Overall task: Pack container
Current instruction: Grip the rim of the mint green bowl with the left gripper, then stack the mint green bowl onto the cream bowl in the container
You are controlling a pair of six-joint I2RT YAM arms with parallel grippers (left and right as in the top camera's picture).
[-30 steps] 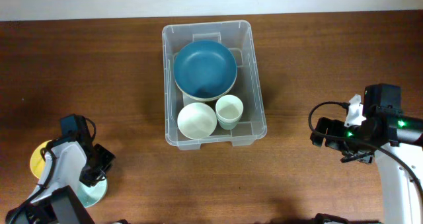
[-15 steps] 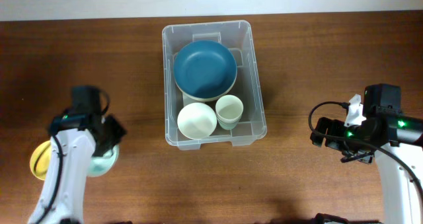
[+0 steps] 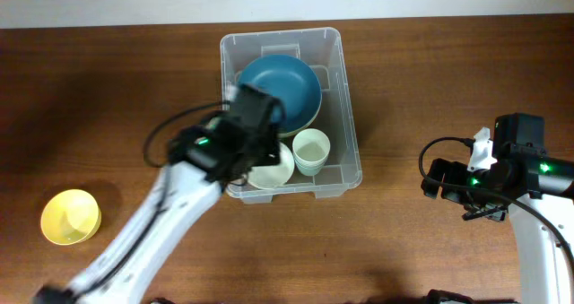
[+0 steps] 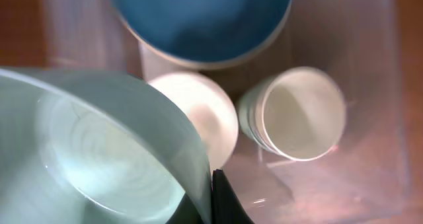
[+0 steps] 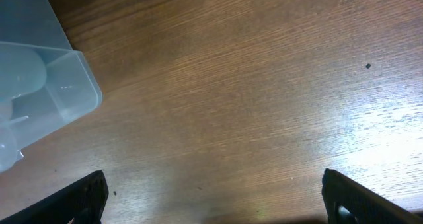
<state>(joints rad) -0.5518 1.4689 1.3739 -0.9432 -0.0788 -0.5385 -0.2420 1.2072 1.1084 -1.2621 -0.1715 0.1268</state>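
Left gripper (image 4: pixel 210 204) of mine is clamped on the rim of a pale green bowl (image 4: pixel 99 151), one dark finger (image 4: pixel 221 201) showing at the bowl's edge in the wrist view. My left arm stretches on a long diagonal from the bottom-left corner of the overhead view up and to the right, and its gripper (image 3: pixel 240 160) hangs over the front-left part of the container (image 3: pixel 352 116). Well to the left of that arm, a yellow bowl (image 3: pixel 70 217) sits alone on the wooden tabletop (image 3: pixel 108 89).

The container stands at the middle of the tabletop near the far edge, directly beneath my left gripper. Inside it, a large blue bowl (image 3: pixel 287 84) fills the far half; a white bowl (image 3: pixel 276 168) and a pale cup (image 3: pixel 311 150) sit side by side in the near half. From my left wrist, the held bowl hangs above the white bowl (image 4: pixel 205 115), with the cup (image 4: pixel 301 112) to its right and the blue bowl (image 4: pixel 198 19) beyond.

Further right, my right arm is folded near the edge, its gripper (image 3: pixel 432 180) pointing toward the container but well apart from it. That gripper (image 5: pixel 215 201) has its jaws spread wide over bare wood, holding nothing, with a corner of the container (image 5: pixel 46 98) at its upper left.
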